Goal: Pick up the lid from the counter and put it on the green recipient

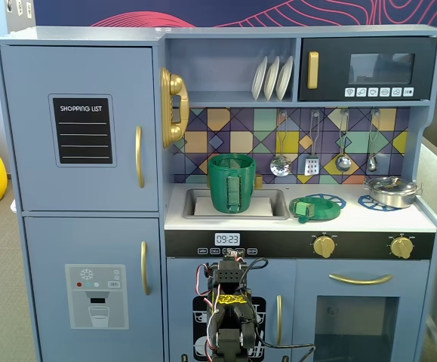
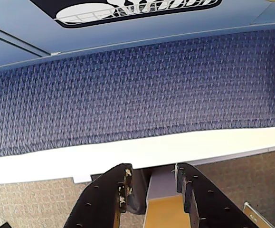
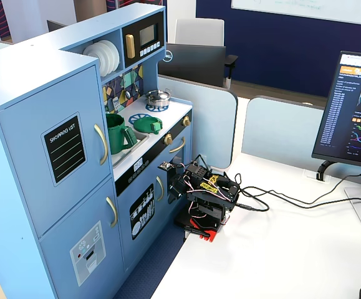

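Note:
The lid [image 1: 314, 207] is a flat round green disc lying on the white counter over a blue burner ring, right of the sink; it also shows in a fixed view [image 3: 148, 124]. The green recipient [image 1: 232, 183] stands upright in the sink, and shows in the other fixed view too [image 3: 116, 132]. My arm [image 1: 229, 302] is folded low in front of the toy kitchen, well below the counter and far from both. In the wrist view my gripper [image 2: 152, 173] is open and empty, pointing down over the table edge towards blue carpet.
A steel pot [image 1: 391, 190] sits on the right burner. Utensils [image 1: 312, 162] hang on the back wall above the counter. The arm base stands on a white desk [image 3: 280, 249] with cables [image 3: 274, 199] and a monitor [image 3: 355, 112].

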You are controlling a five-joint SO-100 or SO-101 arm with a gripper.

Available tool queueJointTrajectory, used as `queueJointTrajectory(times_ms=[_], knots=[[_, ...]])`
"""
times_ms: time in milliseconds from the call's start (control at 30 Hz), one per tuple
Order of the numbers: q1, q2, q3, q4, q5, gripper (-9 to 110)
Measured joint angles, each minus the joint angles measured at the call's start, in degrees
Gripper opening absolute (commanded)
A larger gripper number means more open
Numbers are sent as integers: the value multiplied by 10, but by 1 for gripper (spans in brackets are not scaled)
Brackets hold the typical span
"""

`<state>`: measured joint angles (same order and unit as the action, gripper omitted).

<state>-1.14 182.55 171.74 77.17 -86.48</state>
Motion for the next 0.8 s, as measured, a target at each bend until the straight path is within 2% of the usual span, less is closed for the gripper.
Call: queueJointTrajectory(times_ms=[433,600,700,800], knots=[[28,0,0,0,-13,0],[84,-13,-23,-19,-5,1],[151,-70,-95,-105,-25,10],[230,-150,-192,-229,-48,32]])
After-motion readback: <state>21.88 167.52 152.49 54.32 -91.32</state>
